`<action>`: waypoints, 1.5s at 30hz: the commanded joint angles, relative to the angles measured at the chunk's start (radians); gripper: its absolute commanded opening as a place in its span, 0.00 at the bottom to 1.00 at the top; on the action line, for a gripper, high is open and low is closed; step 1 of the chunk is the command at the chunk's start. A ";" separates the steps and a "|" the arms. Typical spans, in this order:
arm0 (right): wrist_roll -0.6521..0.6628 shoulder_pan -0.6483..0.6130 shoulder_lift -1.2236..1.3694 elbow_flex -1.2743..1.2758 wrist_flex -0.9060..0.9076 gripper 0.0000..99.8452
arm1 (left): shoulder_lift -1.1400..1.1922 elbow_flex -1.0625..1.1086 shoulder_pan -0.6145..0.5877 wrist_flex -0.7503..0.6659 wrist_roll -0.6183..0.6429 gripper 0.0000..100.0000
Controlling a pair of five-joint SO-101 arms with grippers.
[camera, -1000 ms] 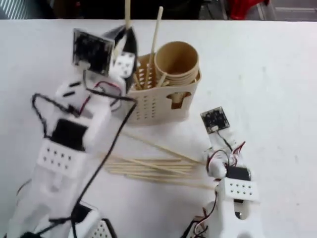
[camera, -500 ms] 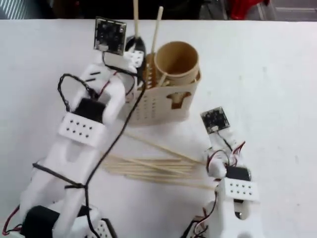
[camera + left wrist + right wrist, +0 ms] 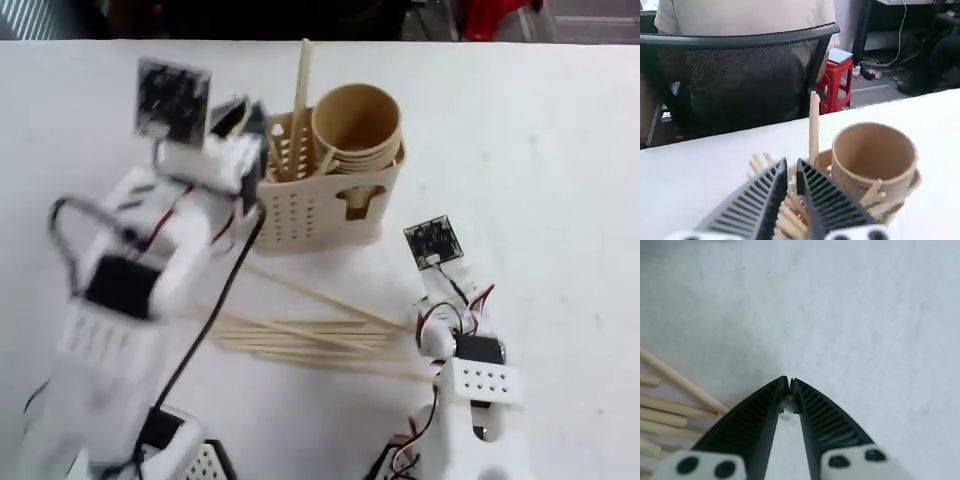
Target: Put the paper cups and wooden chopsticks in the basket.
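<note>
Backed off the basket [image 3: 320, 212], left fingers [image 3: 760, 196] barely parted, empty, behind an upright chopstick [image 3: 813, 125]; right fingers [image 3: 756, 411] closed beside loose chopsticks [image 3: 300, 336].

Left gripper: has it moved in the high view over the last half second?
Yes. The left gripper has drawn back left, off the basket.

No text, number, brand or sign can be read in any view. The paper cups [image 3: 372, 152] and the white basket [image 3: 322, 212] show plain, unprinted surfaces. The small circuit board [image 3: 433, 241] on an arm's wrist carries marks that are too small to make out.
</note>
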 commanded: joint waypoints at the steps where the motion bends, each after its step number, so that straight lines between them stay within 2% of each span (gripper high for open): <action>1: 0.006 -0.001 -0.016 -0.005 -0.015 0.02 | -0.113 0.035 0.012 0.175 -0.178 0.02; 5: 0.006 -0.005 -0.016 -0.005 -0.013 0.02 | -0.065 0.222 0.125 0.278 -0.367 0.03; 11: 0.006 -0.004 -0.016 -0.005 -0.013 0.02 | 0.067 0.427 0.328 0.252 -0.637 0.05; 13: 0.006 -0.005 -0.016 -0.005 -0.013 0.02 | 0.113 0.434 0.331 0.232 -0.712 0.11; 16: 0.006 -0.002 -0.016 -0.005 -0.013 0.02 | 0.208 0.430 0.297 0.126 -0.760 0.19; 22: 0.006 0.002 -0.018 -0.005 -0.008 0.02 | 0.499 0.413 0.254 -0.101 -0.948 0.20; 25: 0.006 0.030 -0.019 -0.014 -0.007 0.02 | 0.642 0.351 0.254 -0.153 -0.957 0.20; 28: -0.002 0.059 -0.054 -0.025 0.027 0.02 | 0.759 0.253 0.254 -0.149 -0.959 0.20; 34: -0.003 0.058 -0.263 0.038 0.108 0.02 | 0.869 0.118 0.254 -0.144 -0.964 0.20; 40: 0.003 0.053 -0.486 0.121 0.170 0.02 | 0.990 0.043 0.252 -0.143 -1.023 0.20; 45: 0.006 -0.007 -0.607 0.180 0.202 0.02 | 1.046 -0.046 0.252 -0.014 -1.051 0.16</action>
